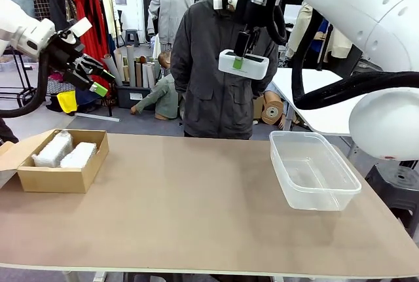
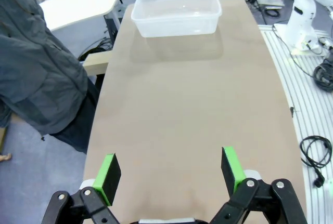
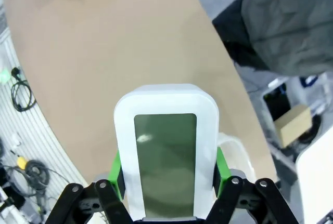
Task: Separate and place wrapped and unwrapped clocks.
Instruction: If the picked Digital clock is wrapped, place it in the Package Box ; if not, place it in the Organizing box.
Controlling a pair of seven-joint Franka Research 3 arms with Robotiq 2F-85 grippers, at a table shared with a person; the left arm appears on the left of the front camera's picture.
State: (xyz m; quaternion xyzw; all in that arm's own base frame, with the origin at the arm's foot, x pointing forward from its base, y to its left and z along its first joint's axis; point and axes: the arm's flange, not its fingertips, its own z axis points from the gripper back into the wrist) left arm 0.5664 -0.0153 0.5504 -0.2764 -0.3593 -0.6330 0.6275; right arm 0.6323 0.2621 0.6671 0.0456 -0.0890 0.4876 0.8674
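the right gripper [image 1: 241,59] clamps the bare white rectangular digital clock [image 3: 165,148] aloft; it should lower level into the clear plastic tub [image 1: 313,171]. the left gripper [image 2: 169,174] hangs open, empty.

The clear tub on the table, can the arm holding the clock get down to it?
Probably yes. The right gripper, shut on the bare clock, hangs high above the table, a little to the left of the clear tub. The tub is open-topped and empty, and nothing stands between them.
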